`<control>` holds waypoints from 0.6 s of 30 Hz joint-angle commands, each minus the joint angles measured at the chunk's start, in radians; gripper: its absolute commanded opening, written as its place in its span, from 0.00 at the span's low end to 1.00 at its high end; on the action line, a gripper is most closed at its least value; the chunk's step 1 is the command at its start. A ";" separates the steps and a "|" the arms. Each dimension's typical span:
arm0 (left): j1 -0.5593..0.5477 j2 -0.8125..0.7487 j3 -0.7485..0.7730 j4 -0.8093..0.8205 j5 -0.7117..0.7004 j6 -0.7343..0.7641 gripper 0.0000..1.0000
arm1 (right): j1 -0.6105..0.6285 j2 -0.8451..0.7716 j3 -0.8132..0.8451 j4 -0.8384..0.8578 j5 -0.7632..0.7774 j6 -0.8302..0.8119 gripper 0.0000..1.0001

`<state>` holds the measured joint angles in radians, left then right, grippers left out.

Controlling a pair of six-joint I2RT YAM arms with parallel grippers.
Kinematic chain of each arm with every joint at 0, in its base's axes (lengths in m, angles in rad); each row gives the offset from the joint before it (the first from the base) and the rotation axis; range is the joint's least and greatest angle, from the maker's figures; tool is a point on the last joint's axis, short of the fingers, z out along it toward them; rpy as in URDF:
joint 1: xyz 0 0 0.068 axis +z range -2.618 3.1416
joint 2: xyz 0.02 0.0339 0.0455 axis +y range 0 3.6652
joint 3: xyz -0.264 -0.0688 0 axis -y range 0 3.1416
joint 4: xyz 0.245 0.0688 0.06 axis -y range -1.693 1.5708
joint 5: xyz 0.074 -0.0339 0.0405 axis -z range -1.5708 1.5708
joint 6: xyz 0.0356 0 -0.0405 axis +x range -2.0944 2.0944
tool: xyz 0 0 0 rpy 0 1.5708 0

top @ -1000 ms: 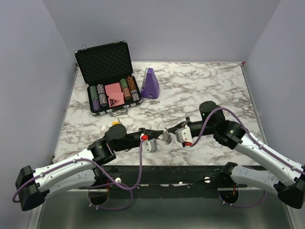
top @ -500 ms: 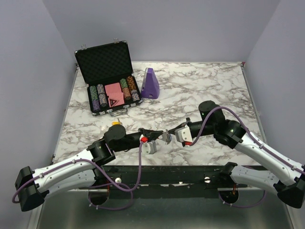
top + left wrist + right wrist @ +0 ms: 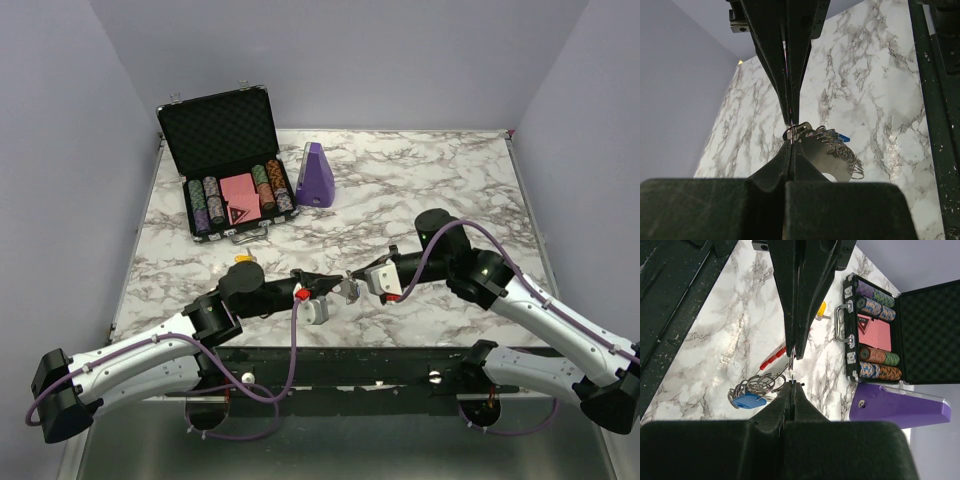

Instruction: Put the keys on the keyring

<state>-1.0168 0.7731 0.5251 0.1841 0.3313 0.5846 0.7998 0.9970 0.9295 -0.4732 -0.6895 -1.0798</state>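
Since a second ago my right arm has barely moved; little else has changed. At the far-left corner of the counter (image 3: 430, 180) the black case (image 3: 218, 125) stands open, holding rows of poker chips (image 3: 205, 200) and a red deck (image 3: 240, 190). A purple wedge (image 3: 317, 175) sits just beside it. Near the near edge, my left fingers (image 3: 775, 75) and right fingers (image 3: 785, 300) are close together, each pinching the keyring (image 3: 348, 289). Its silvery loops hang between them with a blue-tagged key (image 3: 747, 401). A yellow-tagged key (image 3: 243, 258) lies beside my left arm.
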 commanded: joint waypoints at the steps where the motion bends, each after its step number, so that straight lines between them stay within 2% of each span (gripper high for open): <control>1: -0.006 -0.006 -0.004 0.005 0.037 0.032 0.00 | 0.009 0.000 0.029 -0.001 -0.007 0.026 0.00; 18: -0.006 0.003 0.001 0.002 0.029 0.034 0.00 | 0.010 -0.001 0.035 -0.005 -0.033 0.023 0.00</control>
<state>-1.0168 0.7780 0.5251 0.1795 0.3336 0.6018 0.7998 0.9966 0.9314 -0.4728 -0.6907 -1.0718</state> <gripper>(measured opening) 0.008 0.005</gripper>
